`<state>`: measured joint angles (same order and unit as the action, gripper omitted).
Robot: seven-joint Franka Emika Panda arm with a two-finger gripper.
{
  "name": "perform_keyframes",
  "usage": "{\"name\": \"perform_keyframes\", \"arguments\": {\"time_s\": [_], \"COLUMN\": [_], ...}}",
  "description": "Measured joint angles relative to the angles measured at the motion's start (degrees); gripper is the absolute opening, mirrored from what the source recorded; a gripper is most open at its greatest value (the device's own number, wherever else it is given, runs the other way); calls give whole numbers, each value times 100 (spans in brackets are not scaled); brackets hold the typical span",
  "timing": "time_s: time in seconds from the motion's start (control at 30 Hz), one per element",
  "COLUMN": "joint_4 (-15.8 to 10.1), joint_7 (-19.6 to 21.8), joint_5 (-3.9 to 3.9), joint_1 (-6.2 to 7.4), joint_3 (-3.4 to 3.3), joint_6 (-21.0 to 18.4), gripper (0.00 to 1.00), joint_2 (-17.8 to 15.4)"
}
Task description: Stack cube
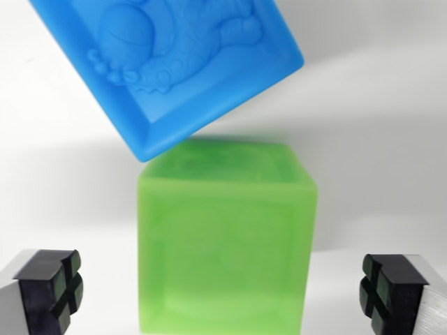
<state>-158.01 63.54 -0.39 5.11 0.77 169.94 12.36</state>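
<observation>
Cubes lie unstacked on the white table; nothing is lifted yet. From the wrist view's left: one finger pad, then the green cube centred between the pads, blue cube just beyond it, tilted. Gripper spread wide, empty. Nothing blocks closing.

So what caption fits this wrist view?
Open gripper straddles a green cube, blue cube just beyond.
</observation>
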Motion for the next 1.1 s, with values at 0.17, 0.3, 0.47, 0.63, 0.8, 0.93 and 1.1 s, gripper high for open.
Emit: {"name": "perform_keyframes", "arguments": {"time_s": [0.17, 0.3, 0.47, 0.63, 0.8, 0.93, 1.1], "joint_4": [70, 124, 175, 199, 201, 201, 201], "joint_7": [1, 1, 1, 1, 1, 1, 1], "joint_5": [-1, -1, -1, -1, -1, -1, -1], "joint_1": [24, 42, 50, 54, 55, 56, 56], "joint_3": [-25, -41, -49, -53, -54, -54, -54], "joint_6": [248, 421, 559, 621, 626, 626, 626], "gripper": [100, 100, 100, 0, 0, 0, 0], "joint_2": [324, 534, 726, 807, 809, 809, 809]}}
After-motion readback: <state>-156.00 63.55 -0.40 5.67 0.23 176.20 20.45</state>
